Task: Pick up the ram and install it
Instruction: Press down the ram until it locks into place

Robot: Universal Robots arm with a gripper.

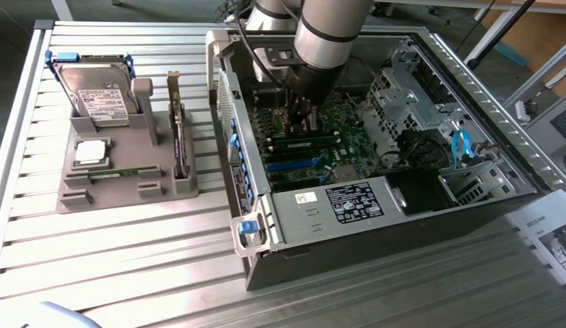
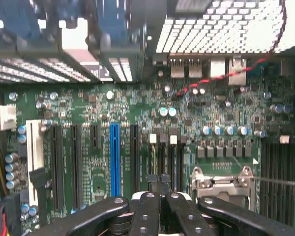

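Right now your black claw (image 2: 160,183) is closed, its two fingertips pressed together with no gap between them. In the exterior view the claw (image 1: 306,123) hangs under the grey arm, deep inside the open black and silver computer case (image 1: 383,225). It sits low over the green motherboard (image 1: 351,126).

Just beneath the tips you can see the long, narrow green ram stick (image 1: 306,142), lying level and parallel to the expansion slots. You cannot tell whether the fingers pinch it or whether it already sits in a slot.

From the wrist view, the claw is near the long blue expansion slot (image 2: 114,157), with one black slot between them. The silver-latched processor socket (image 2: 221,183) is just beside the claw on its other side.

Well apart, toward the exterior view's left, a grey plastic parts holder (image 1: 110,184) rests on the slatted aluminium table (image 1: 128,273). It carries a silver hard drive (image 1: 96,92), a square silver processor chip (image 1: 91,152) and an upright card with a metal bracket (image 1: 178,137).
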